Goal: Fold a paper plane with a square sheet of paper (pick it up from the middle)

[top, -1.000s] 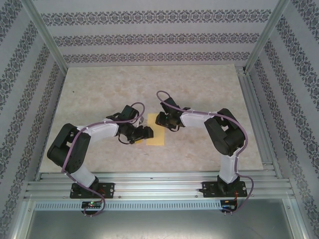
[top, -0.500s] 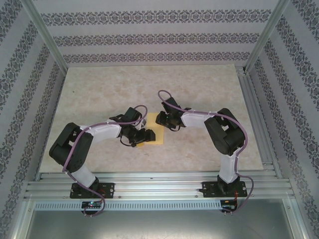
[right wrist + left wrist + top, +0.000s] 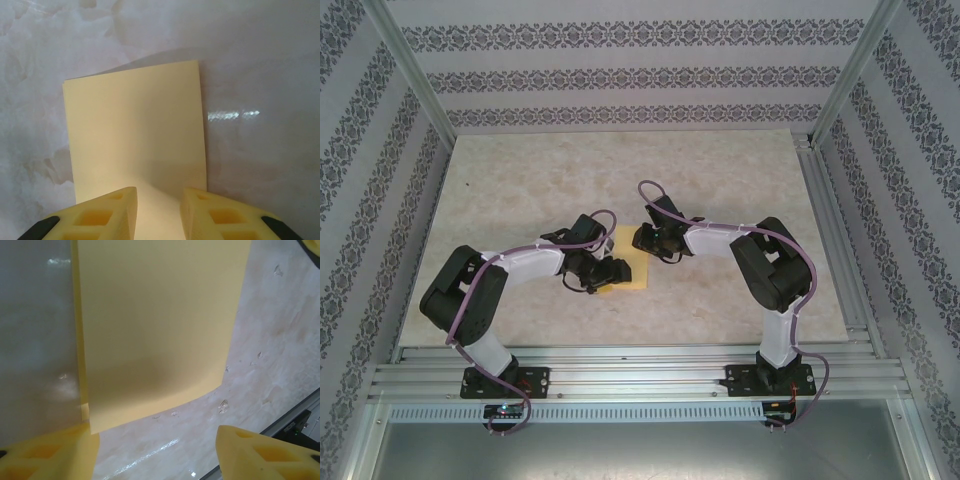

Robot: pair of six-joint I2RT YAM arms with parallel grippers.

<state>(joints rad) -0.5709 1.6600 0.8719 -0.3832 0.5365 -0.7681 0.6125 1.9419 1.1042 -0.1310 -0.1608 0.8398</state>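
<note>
Matt yellow paper [image 3: 155, 325] lies on glossy marbled tabletop [image 3: 260, 65].

The far half of the table [image 3: 620, 170] is free from left edge to right edge. Toward the near edge the left arm [image 3: 470, 295] and right arm [image 3: 770, 265] bend inward and block the middle. The left gripper [image 3: 610, 270] and right gripper [image 3: 640, 240] crowd over the yellow sheet [image 3: 634, 272], with only a narrow gap between them. Patterned walls [image 3: 620, 70] close off the far, left and right edges, and a metal rail [image 3: 832, 230] runs along the right edge.
</note>
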